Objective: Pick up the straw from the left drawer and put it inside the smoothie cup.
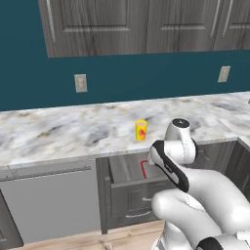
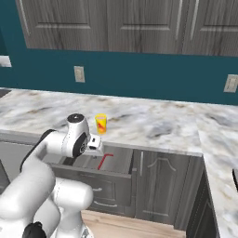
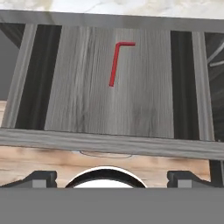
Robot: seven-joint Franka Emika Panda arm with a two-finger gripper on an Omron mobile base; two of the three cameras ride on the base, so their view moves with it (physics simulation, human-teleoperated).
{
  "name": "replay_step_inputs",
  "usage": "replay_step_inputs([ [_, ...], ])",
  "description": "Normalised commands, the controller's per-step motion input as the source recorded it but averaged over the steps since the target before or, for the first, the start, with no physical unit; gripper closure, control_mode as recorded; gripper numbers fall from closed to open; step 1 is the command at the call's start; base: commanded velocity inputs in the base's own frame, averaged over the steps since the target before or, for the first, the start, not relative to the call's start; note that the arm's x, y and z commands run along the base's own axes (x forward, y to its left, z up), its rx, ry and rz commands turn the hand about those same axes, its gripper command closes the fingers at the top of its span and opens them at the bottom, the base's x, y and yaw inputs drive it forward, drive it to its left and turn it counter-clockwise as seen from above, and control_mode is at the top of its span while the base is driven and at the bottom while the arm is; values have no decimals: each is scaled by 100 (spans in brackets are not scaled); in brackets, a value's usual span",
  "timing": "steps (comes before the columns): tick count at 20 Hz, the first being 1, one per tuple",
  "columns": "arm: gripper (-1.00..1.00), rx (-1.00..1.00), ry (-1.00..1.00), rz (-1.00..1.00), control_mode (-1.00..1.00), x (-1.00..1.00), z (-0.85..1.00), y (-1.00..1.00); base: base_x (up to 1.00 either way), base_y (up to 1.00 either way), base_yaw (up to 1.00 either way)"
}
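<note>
The left drawer [image 3: 83, 100] stands pulled out under the counter, its wood-grain floor bare except for the straw [image 3: 114, 65]. The thin red straw lies flat near the drawer's back, bent end toward the right in the hand view; it also shows as the straw [image 2: 104, 161] and the straw [image 1: 143, 168]. The yellow smoothie cup [image 1: 141, 130] stands upright on the counter just behind the drawer, seen too as the cup [image 2: 101, 123]. My gripper [image 3: 112, 178] hovers above the drawer's front edge, open, fingertips [image 3: 42, 177] wide apart and holding nothing.
The marble counter [image 1: 58, 132] runs along the teal wall, with outlets [image 1: 80, 83] and upper cabinets above. A tall plain grey panel [image 1: 49, 200] is left of the drawer, a cabinet door [image 2: 160, 181] to its right. Wooden floor [image 3: 52, 162] lies below.
</note>
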Motion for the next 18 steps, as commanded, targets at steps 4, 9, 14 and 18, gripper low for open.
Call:
replay_step_inputs([
  [4, -100, 0, 0, 0, -100, 20, -64, -6, 0, 0, 0],
  [9, -100, 0, 0, 0, -100, 35, -25, 0, 0, 0, 0],
  [14, -100, 0, 1, 0, -100, 31, -37, 0, 0, 0, 0],
  [18, -100, 0, 0, 0, -100, 7, -56, 0, 0, 0, 0],
])
